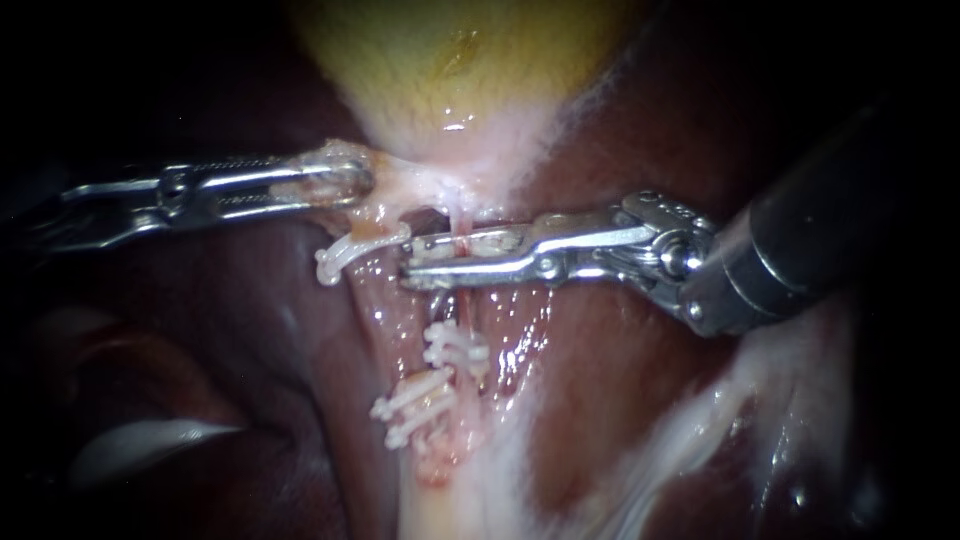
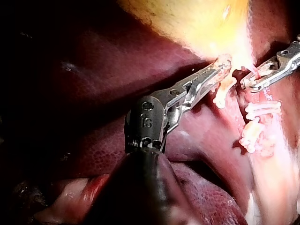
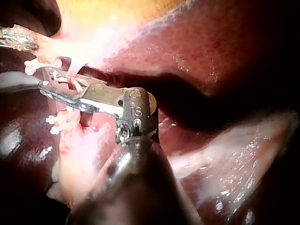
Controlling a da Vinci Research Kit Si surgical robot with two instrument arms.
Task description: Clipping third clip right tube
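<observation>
The yellow gallbladder (image 1: pixel 450 60) narrows to pale neck tissue (image 1: pixel 420 185). My left instrument (image 1: pixel 355 182) comes in from the left, jaws shut on that tissue, holding it taut. My right instrument (image 1: pixel 412 260) reaches across from the right. Its jaws straddle the thin pink right tube (image 1: pixel 462 225) and are slightly open, holding a white clip (image 1: pixel 430 247) around it. Lower on the same tube sit two white clips (image 1: pixel 455 348) (image 1: pixel 415 400). Another white clip (image 1: pixel 350 250) crosses the left tube. In the right wrist view the jaws (image 3: pixel 47 77) hold the clip against the tube.
Dark red liver (image 1: pixel 620 380) surrounds the tubes on both sides. White glistening membrane (image 1: pixel 760 400) runs along the lower right. A small hole (image 1: pixel 425 215) opens between the two tubes just under the neck. The right instrument's thick dark shaft (image 1: pixel 820 230) fills the right side.
</observation>
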